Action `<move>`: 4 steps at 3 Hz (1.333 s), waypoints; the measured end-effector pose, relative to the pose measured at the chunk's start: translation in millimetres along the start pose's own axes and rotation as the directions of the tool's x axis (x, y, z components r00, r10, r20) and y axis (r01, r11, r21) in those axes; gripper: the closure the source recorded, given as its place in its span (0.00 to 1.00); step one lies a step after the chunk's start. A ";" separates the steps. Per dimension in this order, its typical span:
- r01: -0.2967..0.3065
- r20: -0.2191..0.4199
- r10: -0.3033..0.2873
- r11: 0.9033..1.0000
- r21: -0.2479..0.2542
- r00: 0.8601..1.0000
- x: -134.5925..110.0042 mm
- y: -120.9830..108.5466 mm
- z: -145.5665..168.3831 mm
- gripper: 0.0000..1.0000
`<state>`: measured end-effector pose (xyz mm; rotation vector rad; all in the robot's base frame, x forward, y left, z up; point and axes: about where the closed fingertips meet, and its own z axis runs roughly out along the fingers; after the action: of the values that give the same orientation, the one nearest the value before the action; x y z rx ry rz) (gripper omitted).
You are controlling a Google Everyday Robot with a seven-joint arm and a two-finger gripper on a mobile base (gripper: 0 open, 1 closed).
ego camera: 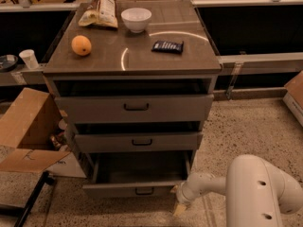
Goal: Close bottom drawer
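Note:
The bottom drawer point(135, 189) of the grey-brown cabinet stands pulled out, its plain grey tray open to view and its small black bar handle point(144, 191) on the slim front panel. My gripper point(180, 204) is low at the drawer's front right corner, at the end of my white arm point(236, 186) that comes in from the lower right. It sits right beside the front panel's right end. The middle drawer point(139, 142) and top drawer point(135, 108) above stick out only slightly.
On the cabinet top lie an orange point(81, 45), a white bowl point(136, 19), a chip bag point(100, 7) and a dark snack bar point(167, 46). An open cardboard box point(26, 131) stands at the left. A black leg point(28, 203) lies on the speckled floor.

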<state>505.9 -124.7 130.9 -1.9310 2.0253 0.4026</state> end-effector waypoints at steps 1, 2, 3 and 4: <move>0.013 0.008 -0.013 1.000 -0.001 1.000 -3.7 -26.0 5.5 0.00; 0.018 0.012 -0.018 1.000 -0.011 1.000 -5.2 -41.0 8.2 0.00; 0.027 0.018 -0.027 1.000 -0.013 0.999 -11.0 -64.5 6.9 0.00; 0.031 0.023 -0.031 1.000 -0.003 0.999 -14.7 -78.5 2.7 0.00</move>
<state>585.0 -114.2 135.4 -1.9483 1.9797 0.4192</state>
